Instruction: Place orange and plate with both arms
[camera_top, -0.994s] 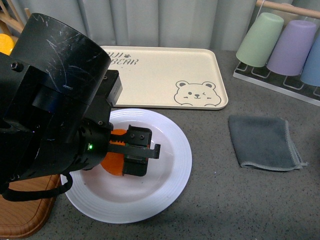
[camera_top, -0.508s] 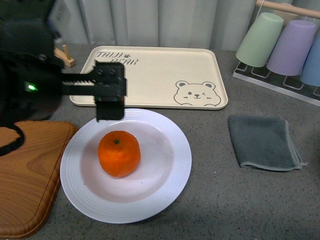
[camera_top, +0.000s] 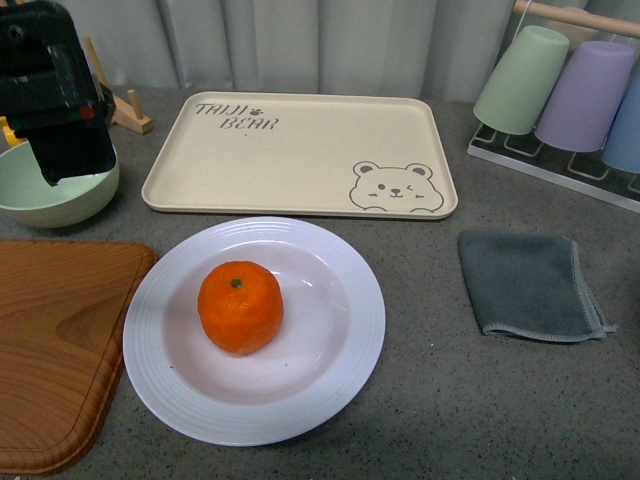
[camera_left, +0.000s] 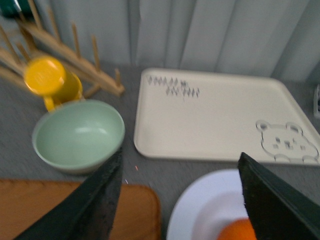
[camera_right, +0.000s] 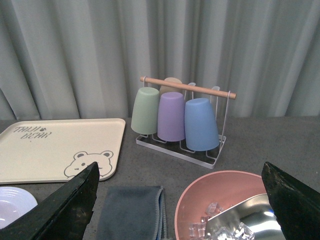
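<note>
Green, purple and blue cups (camera_right: 171, 116) are hung upturned on a rack (camera_right: 187, 87). A grey cloth (camera_right: 132, 212) is laid between the bear tray (camera_right: 55, 147) and a pink bowl (camera_right: 200, 195). The fingers of the right gripper (camera_right: 180, 167) are spread wide.

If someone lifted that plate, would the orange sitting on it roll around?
Probably a little: the orange is round and sits loose, nothing holding it. The plate has a dished middle and raised rim, likely keeping it in. Its matte skin probably isn't slippery.
</note>
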